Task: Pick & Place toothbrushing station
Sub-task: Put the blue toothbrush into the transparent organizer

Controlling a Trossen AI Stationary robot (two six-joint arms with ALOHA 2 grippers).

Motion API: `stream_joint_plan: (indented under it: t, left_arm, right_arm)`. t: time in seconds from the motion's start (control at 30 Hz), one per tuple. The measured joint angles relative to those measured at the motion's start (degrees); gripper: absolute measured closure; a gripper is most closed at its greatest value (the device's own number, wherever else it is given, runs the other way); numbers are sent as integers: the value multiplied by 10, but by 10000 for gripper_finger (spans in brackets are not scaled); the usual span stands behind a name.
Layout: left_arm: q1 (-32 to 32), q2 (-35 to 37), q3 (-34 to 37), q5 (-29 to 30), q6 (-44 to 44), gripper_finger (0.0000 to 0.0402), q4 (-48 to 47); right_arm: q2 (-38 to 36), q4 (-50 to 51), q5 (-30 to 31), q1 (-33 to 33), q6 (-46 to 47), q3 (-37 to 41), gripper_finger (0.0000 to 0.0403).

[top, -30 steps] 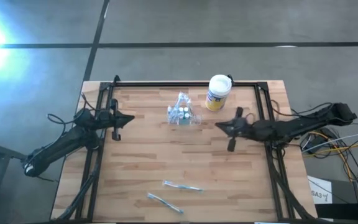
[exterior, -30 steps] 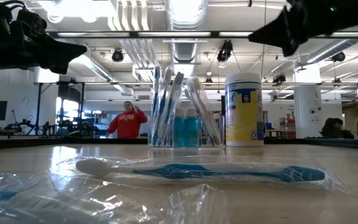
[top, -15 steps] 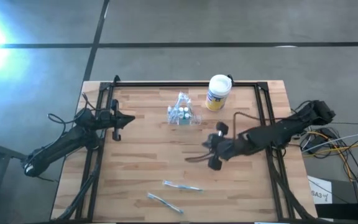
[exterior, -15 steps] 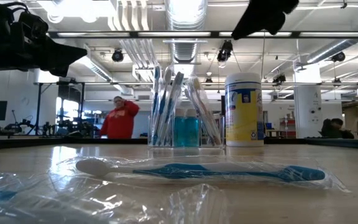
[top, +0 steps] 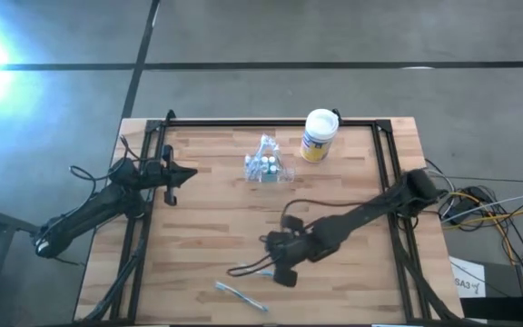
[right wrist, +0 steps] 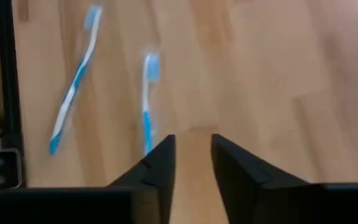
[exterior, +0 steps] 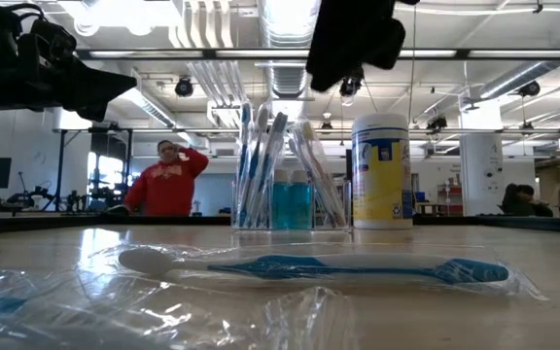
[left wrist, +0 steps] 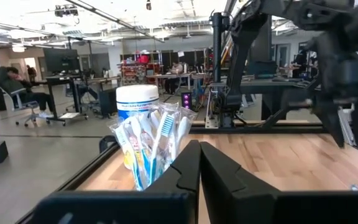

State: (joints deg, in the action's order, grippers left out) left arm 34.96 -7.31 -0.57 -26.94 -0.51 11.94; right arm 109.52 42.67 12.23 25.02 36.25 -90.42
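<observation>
Behind the right end effector [top: 260, 263], toothbrushing station [top: 268, 167] stands upright.

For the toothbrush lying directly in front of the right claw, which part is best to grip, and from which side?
Probably the middle of the handle, coming straight down from above. The toothbrush lies flat on the table, long and thin, so the right claw, now open, should close across the handle's width, not along its length.

- We see a matt wooden plank table [top: 207, 227].
- The toothbrushing station [exterior: 290, 175] looks like clear glossy plastic.
- The wrapped toothbrush [exterior: 309, 267] lies in crinkled shiny film.
- The canister [exterior: 381, 170] carries a glossy label.
</observation>
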Motion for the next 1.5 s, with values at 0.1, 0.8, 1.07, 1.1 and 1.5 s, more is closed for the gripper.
stream_joint_plan:
  t: [0.1,0.8,1.07,1.1,1.5]
  left_arm:
    - [0,0,0,0,0,384,0]
    - [0,-2,0,0,0,384,0]
    - [0,-3,0,0,0,394,-1]
    - [0,-3,0,0,0,394,-1]
    - [0,-3,1,0,0,381,-1]
  right_arm:
    - [48,41,-58,0,10,-48,265]
    - [244,100,-151,-2,-59,-211,188]
    - [255,108,-153,-11,-66,-206,190]
    - [254,108,-153,-13,-67,-201,192]
    - [255,111,-152,-19,-91,-188,263]
